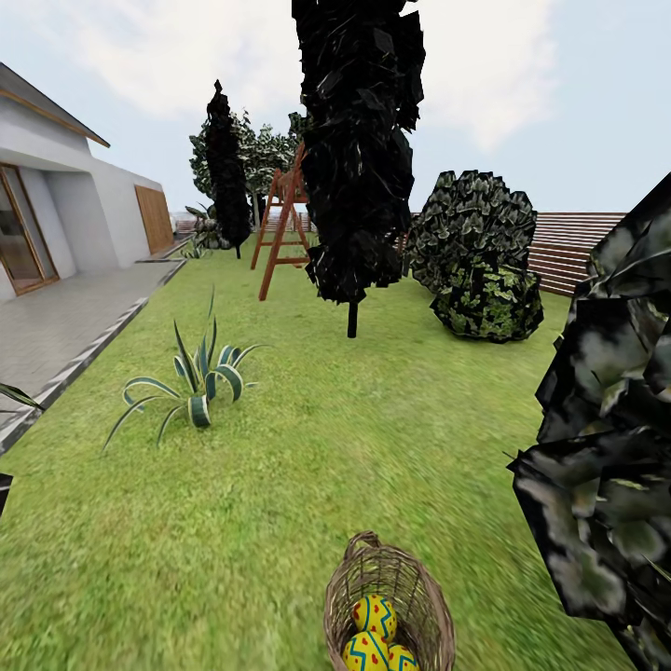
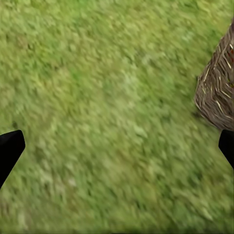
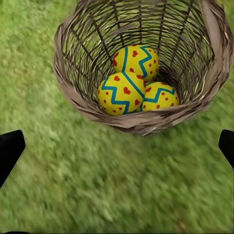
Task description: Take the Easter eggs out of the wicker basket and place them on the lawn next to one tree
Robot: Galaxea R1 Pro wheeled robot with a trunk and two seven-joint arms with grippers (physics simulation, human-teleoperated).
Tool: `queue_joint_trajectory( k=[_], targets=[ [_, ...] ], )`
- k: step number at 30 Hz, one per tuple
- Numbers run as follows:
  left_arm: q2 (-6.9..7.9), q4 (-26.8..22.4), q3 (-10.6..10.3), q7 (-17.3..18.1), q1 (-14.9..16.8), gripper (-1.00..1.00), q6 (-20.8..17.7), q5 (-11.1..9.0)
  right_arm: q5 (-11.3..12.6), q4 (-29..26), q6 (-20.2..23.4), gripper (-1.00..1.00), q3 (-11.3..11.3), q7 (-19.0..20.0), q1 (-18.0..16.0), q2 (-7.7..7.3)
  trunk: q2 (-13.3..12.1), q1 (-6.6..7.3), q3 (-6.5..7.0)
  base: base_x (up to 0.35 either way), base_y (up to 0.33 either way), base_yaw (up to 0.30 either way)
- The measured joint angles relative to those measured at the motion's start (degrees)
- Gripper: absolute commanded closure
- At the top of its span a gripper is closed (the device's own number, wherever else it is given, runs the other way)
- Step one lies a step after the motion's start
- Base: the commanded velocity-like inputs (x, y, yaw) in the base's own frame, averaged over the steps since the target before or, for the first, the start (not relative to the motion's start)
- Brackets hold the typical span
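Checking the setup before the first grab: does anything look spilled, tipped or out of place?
Nothing stands out. The wicker basket sits upright on the lawn, and all three Easter eggs lie together inside it, none spilled onto the grass. Both wrist views show black fingertips wide apart at the edges, holding nothing.

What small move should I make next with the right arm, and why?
Probably ease the right gripper forward and down into the wicker basket. All three Easter eggs sit inside it, touching one another, none taken out yet. The right gripper's fingertips stand wide apart over the lawn just short of the rim, holding nothing.
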State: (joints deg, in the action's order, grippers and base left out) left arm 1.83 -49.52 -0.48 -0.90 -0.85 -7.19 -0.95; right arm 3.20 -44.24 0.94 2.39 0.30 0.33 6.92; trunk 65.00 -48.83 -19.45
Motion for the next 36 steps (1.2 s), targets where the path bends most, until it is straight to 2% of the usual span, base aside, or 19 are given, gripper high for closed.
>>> queue_joint_trajectory(
  k=[4,12,17,21,36],
  targets=[
    [0.00,-0.05,0.00,0.02,0.00,-1.00,0.00,0.00,0.63,-0.28,0.35,-1.00,0.01,0.01,-0.26,0.06,0.00,0.00,0.01,0.000,0.000,0.000],
    [0.00,-0.06,0.00,0.03,-0.02,-1.00,0.00,0.00,1.29,-0.50,3.70,-1.00,-0.05,-0.06,-1.07,0.19,-0.01,0.00,0.01,0.000,0.000,0.000],
    [0.00,-0.06,0.00,0.03,0.00,-1.00,0.01,0.00,4.13,-0.50,4.46,-1.00,-0.08,-0.35,-1.55,0.09,0.00,0.00,0.01,0.000,0.000,0.000],
    [0.00,-0.06,0.00,0.03,0.00,-1.00,0.06,0.00,5.07,-0.49,4.62,-1.00,-0.14,-0.42,-1.87,0.05,-0.01,0.00,0.01,0.000,0.000,0.000],
    [0.00,-0.06,0.00,0.03,0.00,-1.00,0.07,0.00,5.59,-0.55,4.60,-1.00,-0.29,-0.47,-2.09,0.08,-0.01,0.00,0.01,0.000,0.000,0.000]
  ],
)
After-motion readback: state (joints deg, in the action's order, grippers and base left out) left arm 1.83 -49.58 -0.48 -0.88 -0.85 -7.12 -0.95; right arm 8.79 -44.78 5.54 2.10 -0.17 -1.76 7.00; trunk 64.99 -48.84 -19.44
